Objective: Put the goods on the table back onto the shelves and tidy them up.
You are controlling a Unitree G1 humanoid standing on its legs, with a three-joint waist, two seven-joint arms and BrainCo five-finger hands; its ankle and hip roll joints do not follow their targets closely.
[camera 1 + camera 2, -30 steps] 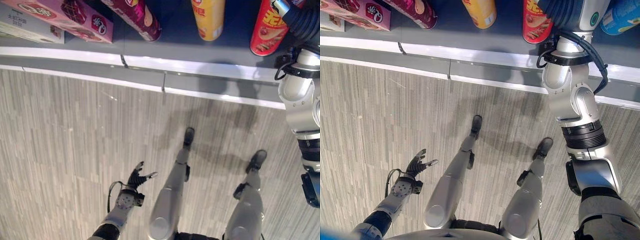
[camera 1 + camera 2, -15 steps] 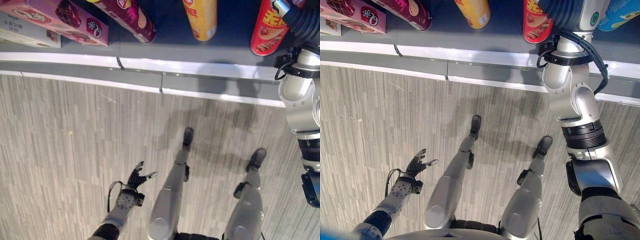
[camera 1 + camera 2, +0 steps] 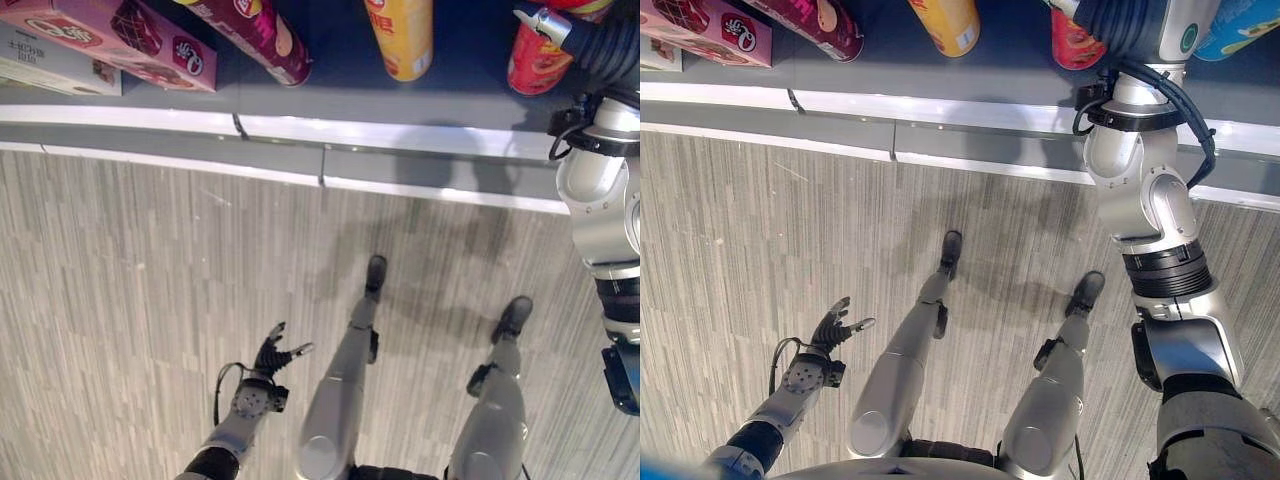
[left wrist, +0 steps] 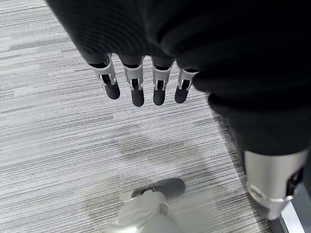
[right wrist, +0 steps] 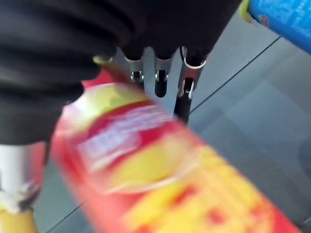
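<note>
The left robot hand (image 3: 272, 352) hangs low, fingers straight (relaxed), while the right arm reaches up.

The floor (image 3: 150, 300) was covered in grey carpet with a fine streaked pattern running away from the shelving. Along the foot of the shelf unit ran a white edge strip (image 3: 140, 115), and below it a grey base panel (image 3: 990, 145) met the carpet, with seams visible between its sections.
</note>
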